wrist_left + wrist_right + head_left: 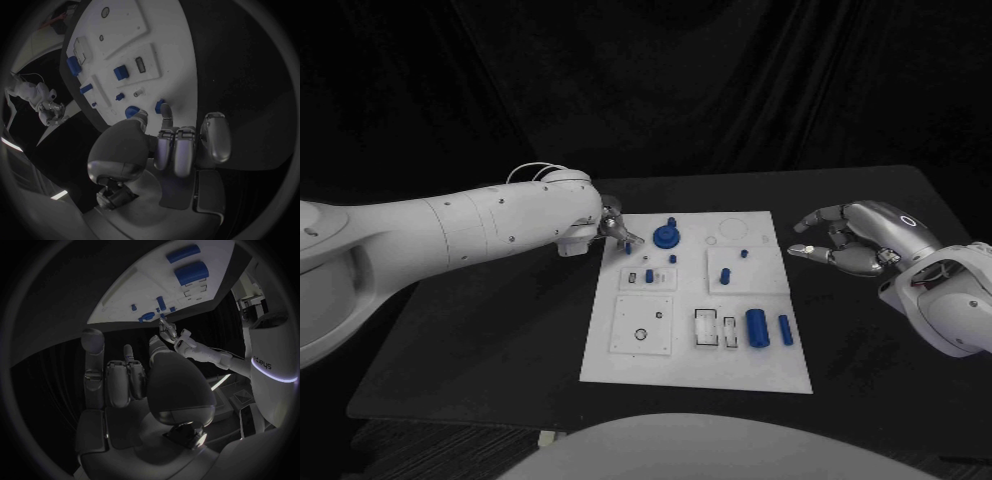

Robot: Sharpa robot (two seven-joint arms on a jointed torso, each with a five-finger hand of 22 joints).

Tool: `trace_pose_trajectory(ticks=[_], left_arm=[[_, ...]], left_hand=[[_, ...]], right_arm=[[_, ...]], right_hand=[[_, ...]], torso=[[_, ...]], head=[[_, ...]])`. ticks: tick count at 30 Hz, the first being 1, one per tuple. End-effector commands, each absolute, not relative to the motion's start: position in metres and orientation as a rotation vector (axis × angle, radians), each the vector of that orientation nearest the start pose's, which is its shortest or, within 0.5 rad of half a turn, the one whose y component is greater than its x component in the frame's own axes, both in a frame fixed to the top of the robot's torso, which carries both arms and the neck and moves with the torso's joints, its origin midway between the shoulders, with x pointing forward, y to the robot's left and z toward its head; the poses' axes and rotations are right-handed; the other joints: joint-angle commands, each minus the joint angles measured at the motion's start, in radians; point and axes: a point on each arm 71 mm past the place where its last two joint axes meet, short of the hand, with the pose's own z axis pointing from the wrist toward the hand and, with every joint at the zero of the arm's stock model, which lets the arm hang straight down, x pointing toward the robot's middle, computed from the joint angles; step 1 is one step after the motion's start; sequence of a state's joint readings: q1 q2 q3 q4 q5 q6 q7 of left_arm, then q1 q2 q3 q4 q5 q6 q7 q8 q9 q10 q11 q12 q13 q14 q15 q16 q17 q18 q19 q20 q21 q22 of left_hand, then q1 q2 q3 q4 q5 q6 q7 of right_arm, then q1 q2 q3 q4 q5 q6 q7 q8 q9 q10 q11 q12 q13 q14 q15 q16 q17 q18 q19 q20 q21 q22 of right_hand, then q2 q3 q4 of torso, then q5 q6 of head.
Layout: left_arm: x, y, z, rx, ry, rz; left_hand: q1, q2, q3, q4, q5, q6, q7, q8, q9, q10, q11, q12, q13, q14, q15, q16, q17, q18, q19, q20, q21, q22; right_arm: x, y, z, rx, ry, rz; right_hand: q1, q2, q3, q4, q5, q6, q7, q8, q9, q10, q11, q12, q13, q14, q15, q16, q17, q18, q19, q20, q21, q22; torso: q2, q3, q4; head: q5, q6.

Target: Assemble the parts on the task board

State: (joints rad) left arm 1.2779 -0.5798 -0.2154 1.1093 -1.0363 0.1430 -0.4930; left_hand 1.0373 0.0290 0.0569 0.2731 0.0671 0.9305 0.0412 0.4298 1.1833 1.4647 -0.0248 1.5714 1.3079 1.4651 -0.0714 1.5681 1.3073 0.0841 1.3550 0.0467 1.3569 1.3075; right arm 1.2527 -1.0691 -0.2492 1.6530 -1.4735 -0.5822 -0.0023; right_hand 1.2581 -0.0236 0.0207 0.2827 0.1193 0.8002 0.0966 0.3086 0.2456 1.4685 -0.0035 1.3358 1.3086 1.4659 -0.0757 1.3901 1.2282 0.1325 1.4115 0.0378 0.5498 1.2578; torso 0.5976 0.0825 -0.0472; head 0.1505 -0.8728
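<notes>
The one legible word is "sharpa", printed sideways on the robot's white body beside a glowing band, in the right wrist view.

One white task board [678, 360] lies on one black table [488, 340]. Two large blue cylinders lie side by side on the board, a thick one [756, 327] and a thinner one [786, 330]. One round blue part with a peg on top [668, 236] sits near the far edge. Roughly five smaller blue pieces are scattered around the middle, such as one [728, 272] and another [649, 275]; their exact number is hard to tell. Two hands are present: the left hand [609, 229] and the right hand [851, 240].
</notes>
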Motion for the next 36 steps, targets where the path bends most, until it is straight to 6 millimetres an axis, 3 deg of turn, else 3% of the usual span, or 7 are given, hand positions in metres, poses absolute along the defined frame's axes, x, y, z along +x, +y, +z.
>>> trace_pose_trajectory(ticks=[1, 14, 18, 19, 21, 25, 36], left_arm=[[0.5349, 0.2138, -0.2646, -0.207, 2.370, -0.183], [0.5341, 0.2116, -0.2683, -0.209, 2.365, -0.195], [0.5349, 0.2111, -0.2671, -0.213, 2.338, -0.227], [0.5351, 0.2110, -0.2669, -0.214, 2.334, -0.233], [0.5353, 0.2107, -0.2663, -0.213, 2.324, -0.248], [0.5354, 0.2106, -0.2657, -0.208, 2.314, -0.270], [0.5319, 0.2167, -0.2652, -0.211, 2.311, -0.284]], left_hand=[[0.014, 0.001, 0.000, -0.008, 0.010, -0.007, 0.002, 0.003, 0.002, 0.106, 0.004, -0.001, 0.263, 0.106, 0.004, 0.003, 0.263, -0.004, -0.005, -0.001, -0.005, 0.008], [0.049, 0.017, 0.002, -0.027, 0.074, -0.011, 0.001, 0.000, 0.012, 0.106, 0.004, -0.001, 0.263, 0.106, 0.004, 0.003, 0.263, -0.003, -0.009, -0.001, -0.012, 0.008], [0.103, 0.026, 0.026, -0.058, 0.214, -0.011, -0.005, -0.007, 0.016, 0.106, -0.002, -0.001, 0.263, 0.106, 0.000, 0.003, 0.263, -0.002, -0.009, -0.005, -0.015, 0.013], [0.104, 0.026, 0.027, -0.058, 0.218, -0.012, -0.005, -0.007, 0.016, 0.106, -0.002, -0.001, 0.263, 0.106, 0.000, 0.003, 0.263, -0.002, -0.009, -0.005, -0.016, 0.013], [0.135, 0.025, 0.054, -0.074, 0.318, -0.014, -0.009, -0.014, 0.016, 0.106, -0.005, -0.001, 0.263, 0.106, -0.003, 0.003, 0.263, -0.002, -0.010, -0.008, -0.019, 0.014], [0.173, 0.016, 0.107, -0.093, 0.416, -0.015, -0.012, -0.023, 0.014, 0.106, -0.009, -0.001, 0.263, 0.106, -0.006, 0.003, 0.263, -0.001, -0.012, -0.010, -0.023, 0.016], [0.157, -0.089, 0.415, -0.149, 0.429, 0.014, -0.008, -0.047, 0.014, 0.106, -0.008, -0.001, 0.263, 0.106, -0.006, 0.003, 0.263, 0.000, -0.014, -0.011, -0.037, 0.025]], right_arm=[[0.4325, -0.2718, -0.2060, -0.161, 1.553, 0.604], [0.4326, -0.2714, -0.2063, -0.159, 1.556, 0.601], [0.4324, -0.2720, -0.2063, -0.155, 1.559, 0.597], [0.4324, -0.2721, -0.2064, -0.155, 1.559, 0.597], [0.4324, -0.2725, -0.2064, -0.153, 1.561, 0.595], [0.4325, -0.2729, -0.2067, -0.151, 1.564, 0.591], [0.4325, -0.2738, -0.2070, -0.147, 1.570, 0.586]], right_hand=[[0.003, 0.001, -0.006, 0.000, 0.005, 0.002, -0.001, -0.004, -0.001, 0.008, 0.006, -0.005, 0.032, 0.046, 0.010, -0.007, -0.001, 0.018, -0.002, 0.004, -0.002, -0.001], [0.005, 0.002, -0.005, -0.001, 0.007, 0.004, -0.001, -0.004, -0.002, 0.007, 0.007, -0.006, 0.031, 0.046, 0.010, -0.008, -0.003, 0.019, -0.002, 0.004, -0.004, -0.001], [0.008, 0.005, -0.004, -0.002, 0.010, 0.005, -0.001, -0.003, -0.002, 0.007, 0.007, -0.006, 0.031, 0.046, 0.010, -0.008, -0.002, 0.019, -0.001, 0.004, -0.004, -0.001], [0.008, 0.005, -0.004, -0.002, 0.010, 0.005, -0.001, -0.003, -0.002, 0.007, 0.007, -0.006, 0.031, 0.046, 0.010, -0.008, -0.002, 0.019, -0.001, 0.004, -0.004, -0.001], [0.008, 0.005, -0.004, -0.002, 0.010, 0.005, -0.001, -0.003, -0.002, 0.007, 0.007, -0.006, 0.031, 0.046, 0.010, -0.008, -0.002, 0.019, -0.001, 0.004, -0.004, -0.001], [0.011, 0.008, -0.002, -0.003, 0.012, 0.006, -0.001, -0.003, -0.002, 0.007, 0.007, -0.007, 0.030, 0.046, 0.010, -0.008, -0.003, 0.019, -0.002, 0.004, -0.007, -0.001], [0.015, 0.011, -0.001, -0.005, 0.015, 0.007, -0.001, -0.003, -0.003, 0.007, 0.007, -0.008, 0.029, 0.046, 0.010, -0.009, -0.004, 0.019, -0.002, 0.004, -0.009, -0.002]], torso=[[-0.001, -0.0008, 0.0008], [0.000, -0.0009, 0.0005], [0.000, -0.0008, 0.0004], [0.000, -0.0008, 0.0004], [0.000, -0.0008, 0.0006], [0.000, -0.0009, 0.0006], [0.000, -0.0009, 0.0009]], head=[[-0.002, 0.000], [-0.004, 0.000], [-0.006, 0.000], [-0.006, 0.000], [-0.006, 0.000], [-0.005, 0.000], [-0.008, 0.000]])
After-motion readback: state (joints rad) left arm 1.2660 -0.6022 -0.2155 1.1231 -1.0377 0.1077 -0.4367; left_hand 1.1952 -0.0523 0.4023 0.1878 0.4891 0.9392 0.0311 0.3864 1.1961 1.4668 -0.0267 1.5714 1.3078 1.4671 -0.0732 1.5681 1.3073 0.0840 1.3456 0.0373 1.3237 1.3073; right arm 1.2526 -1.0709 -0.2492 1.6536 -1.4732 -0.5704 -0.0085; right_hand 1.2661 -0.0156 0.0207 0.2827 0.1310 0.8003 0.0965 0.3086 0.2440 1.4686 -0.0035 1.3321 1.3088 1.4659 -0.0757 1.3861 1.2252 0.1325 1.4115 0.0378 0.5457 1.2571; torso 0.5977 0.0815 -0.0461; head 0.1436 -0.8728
